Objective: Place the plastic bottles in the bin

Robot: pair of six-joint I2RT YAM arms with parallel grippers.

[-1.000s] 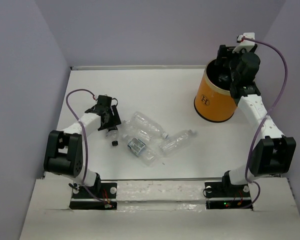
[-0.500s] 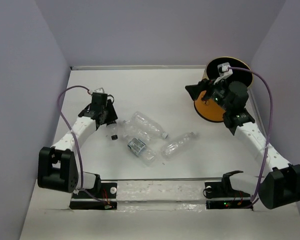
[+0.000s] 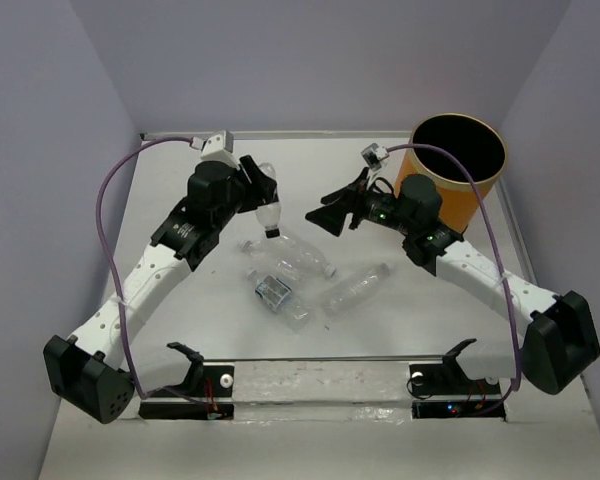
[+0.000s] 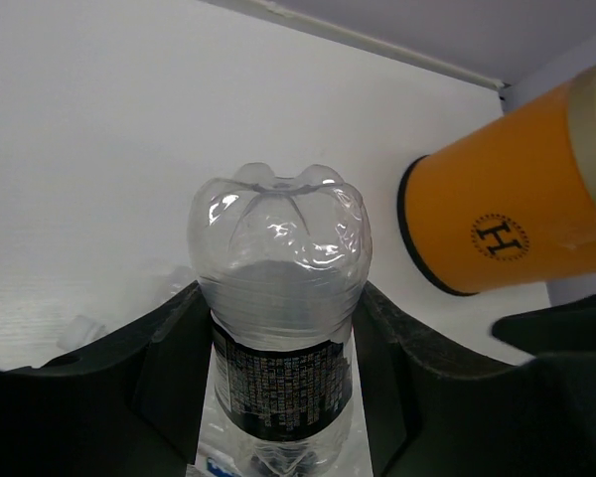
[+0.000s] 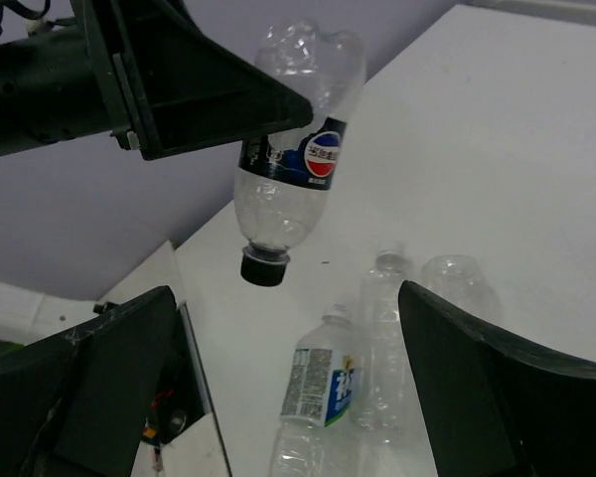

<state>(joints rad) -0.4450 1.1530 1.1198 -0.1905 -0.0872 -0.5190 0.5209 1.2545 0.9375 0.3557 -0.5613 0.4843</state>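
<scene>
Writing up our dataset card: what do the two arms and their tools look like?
The left arm and right arm have white links and black joint housings. A purple cable loops along each. The left tool and right tool are matte black with two broad wedge-shaped fingers. No markings visible.

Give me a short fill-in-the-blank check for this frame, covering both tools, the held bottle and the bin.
1. The left tool is shut on a Pepsi bottle, held above the table with its cap pointing ____.
2. The right tool is ____ and holds nothing.
3. The orange bin bears a round logo with the letter ____.

Missing words: down; open; H
</scene>
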